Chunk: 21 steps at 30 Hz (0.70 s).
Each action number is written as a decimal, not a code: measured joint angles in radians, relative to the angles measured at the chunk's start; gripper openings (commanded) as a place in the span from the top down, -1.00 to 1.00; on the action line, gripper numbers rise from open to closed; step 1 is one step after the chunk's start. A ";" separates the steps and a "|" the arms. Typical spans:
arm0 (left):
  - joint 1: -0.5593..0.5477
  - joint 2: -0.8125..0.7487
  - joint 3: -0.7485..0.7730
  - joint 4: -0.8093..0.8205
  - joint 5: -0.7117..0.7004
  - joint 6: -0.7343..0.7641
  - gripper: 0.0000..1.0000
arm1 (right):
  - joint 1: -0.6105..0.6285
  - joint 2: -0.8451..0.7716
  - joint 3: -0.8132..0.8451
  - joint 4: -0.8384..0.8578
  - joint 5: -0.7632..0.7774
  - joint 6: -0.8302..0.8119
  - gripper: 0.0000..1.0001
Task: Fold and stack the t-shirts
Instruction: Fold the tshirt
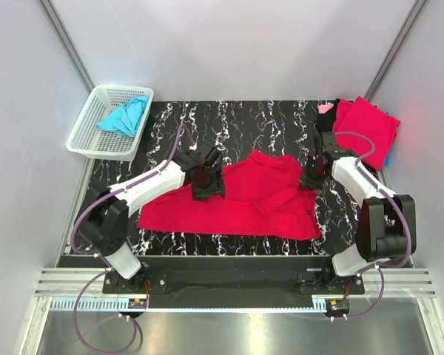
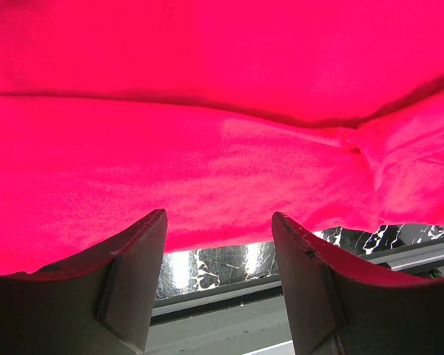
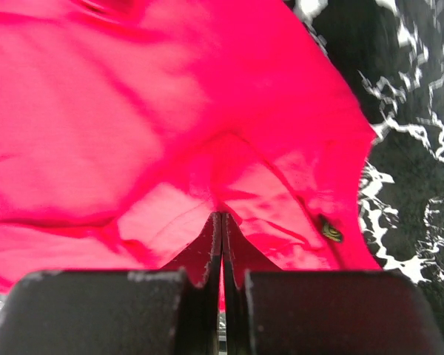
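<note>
The red t-shirt (image 1: 237,196) lies spread in the middle of the desk (image 1: 266,118), not folded yet. The right hand (image 3: 222,222) is closed tight, pinching its right side. The left hand (image 2: 218,218) hangs over its left part, spread wide and holding nothing. A folded red shirt (image 1: 366,126) sits at the far right corner. A turquoise t-shirt (image 1: 124,117) waits in the white basket (image 1: 89,140).

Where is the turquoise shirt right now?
In the overhead view, the turquoise shirt lies crumpled in the white basket at the far left corner of the table.
</note>
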 measured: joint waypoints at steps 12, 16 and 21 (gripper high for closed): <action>0.000 0.000 0.000 -0.006 -0.006 0.009 -0.26 | 0.000 0.127 0.176 0.032 -0.099 -0.031 1.00; 0.000 0.000 0.000 -0.012 -0.015 0.017 -0.26 | 0.000 0.245 0.231 0.059 -0.138 -0.035 1.00; 0.000 0.000 0.000 -0.031 -0.050 0.029 -0.27 | 0.000 0.304 0.261 0.073 -0.157 -0.048 0.91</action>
